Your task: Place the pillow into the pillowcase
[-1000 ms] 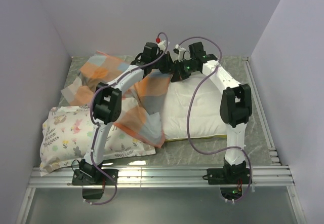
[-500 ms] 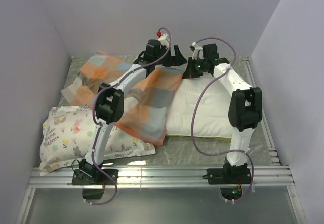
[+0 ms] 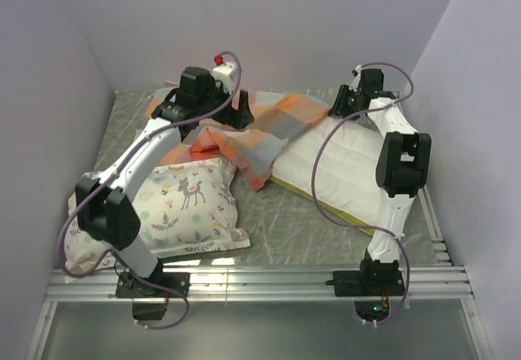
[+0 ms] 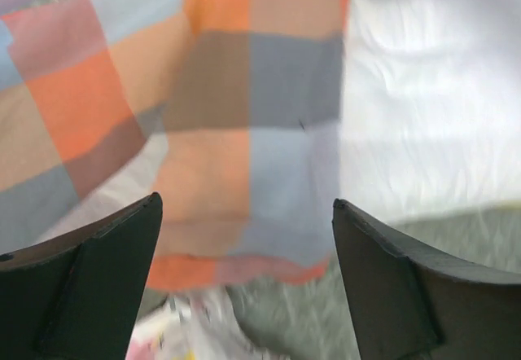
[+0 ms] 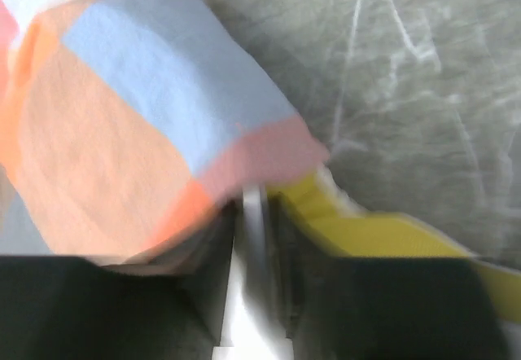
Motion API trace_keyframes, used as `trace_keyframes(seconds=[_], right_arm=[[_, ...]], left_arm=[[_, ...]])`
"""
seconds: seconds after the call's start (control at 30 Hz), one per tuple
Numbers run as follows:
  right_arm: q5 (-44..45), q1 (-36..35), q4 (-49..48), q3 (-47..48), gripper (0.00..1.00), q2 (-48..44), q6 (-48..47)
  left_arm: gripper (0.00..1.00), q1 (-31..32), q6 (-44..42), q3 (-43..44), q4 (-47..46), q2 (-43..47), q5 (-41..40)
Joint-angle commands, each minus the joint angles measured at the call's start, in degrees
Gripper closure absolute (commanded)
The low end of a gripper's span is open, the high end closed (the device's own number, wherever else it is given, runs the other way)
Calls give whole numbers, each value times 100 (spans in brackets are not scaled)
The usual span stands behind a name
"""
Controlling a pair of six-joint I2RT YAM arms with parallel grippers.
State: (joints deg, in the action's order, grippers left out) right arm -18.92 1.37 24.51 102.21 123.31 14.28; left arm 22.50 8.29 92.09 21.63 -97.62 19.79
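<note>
The cream-white pillow [image 3: 350,164] lies slantwise at the right, its yellow band [image 3: 321,204] facing the front. The checked pillowcase [image 3: 269,124] is bunched at the back middle and overlaps the pillow's left end. My left gripper [image 3: 242,116] hovers over the pillowcase's left part. In the left wrist view the left gripper [image 4: 246,204] is open and empty above the pillowcase [image 4: 244,91], with the pillow [image 4: 423,91] to the right. My right gripper [image 3: 339,105] is at the pillow's far corner. The blurred right wrist view shows the pillowcase [image 5: 122,132] and yellow band [image 5: 383,231] just ahead of the right gripper [image 5: 254,213].
A white pillow printed with flowers and deer [image 3: 175,205] lies at the front left, under the left arm. The grey table [image 3: 293,230] ends in a metal rail [image 3: 260,283] at the front. Purple walls close the left, back and right sides.
My left gripper opened, let go of the pillowcase and swung left with its arm. The pillowcase fell toward the back middle, uncovering the printed pillow. The right arm moved back and right; the pillow turned slantwise.
</note>
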Motion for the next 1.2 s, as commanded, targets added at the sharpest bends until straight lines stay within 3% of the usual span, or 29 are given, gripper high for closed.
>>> trace_keyframes(seconds=[0.0, 0.07, 0.17, 0.23, 0.37, 0.47, 0.6, 0.83, 0.9, 0.93, 1.0, 1.03, 1.1, 1.17], right_arm=[[-567, -22, 745, 589, 50, -280, -548], [-753, -49, 1394, 398, 31, -718, -1189], [-728, -110, 1688, -609, 14, -1684, -2179], [-509, -505, 1680, -1218, 13, -2247, -2604], [192, -1461, 1252, -2912, 13, -3730, -3537], [843, -2393, 680, -3775, 11, -4295, -3713], [2021, -3212, 11, -4376, 2, -4150, -3766], [2824, -3468, -368, -4237, 1, -2999, -3573], [2736, -3468, -351, -4192, 8, -2761, -3582], [2744, -3468, -385, -4149, 25, -2594, -3582], [2578, -3354, -307, -3991, 46, -2531, -3451], [2151, -3275, -63, -3712, 72, -2574, -3345], [1753, -3143, 167, -3411, 100, -2627, -3047], [1321, -3064, 466, -3042, 100, -2628, -2958]], left_arm=[[10, 324, -1092, -656, 700, 506, -107], [13, 430, -1233, -1174, 764, 726, -186], [19, 553, -1330, -1904, 580, 1157, -204], [17, 606, -1339, -2369, 361, 1359, -160], [1, 378, -612, -3003, -351, 1711, 200], [1, 281, -329, -3119, -510, 1834, 464], [1, 290, -451, -3346, -554, 1993, 272], [1, 307, -689, -3742, -888, 2186, -203], [1, 369, -768, -3908, -976, 2230, -195], [1, 421, -1012, -3988, -1115, 2248, -265], [1, 666, -1215, -4285, -1344, 2353, -274], [1, 790, -1416, -4383, -1624, 2379, -335], [1, 1236, -1585, -4577, -1880, 2275, -808], [1, 1414, -1612, -4578, -2118, 1890, -1229]])
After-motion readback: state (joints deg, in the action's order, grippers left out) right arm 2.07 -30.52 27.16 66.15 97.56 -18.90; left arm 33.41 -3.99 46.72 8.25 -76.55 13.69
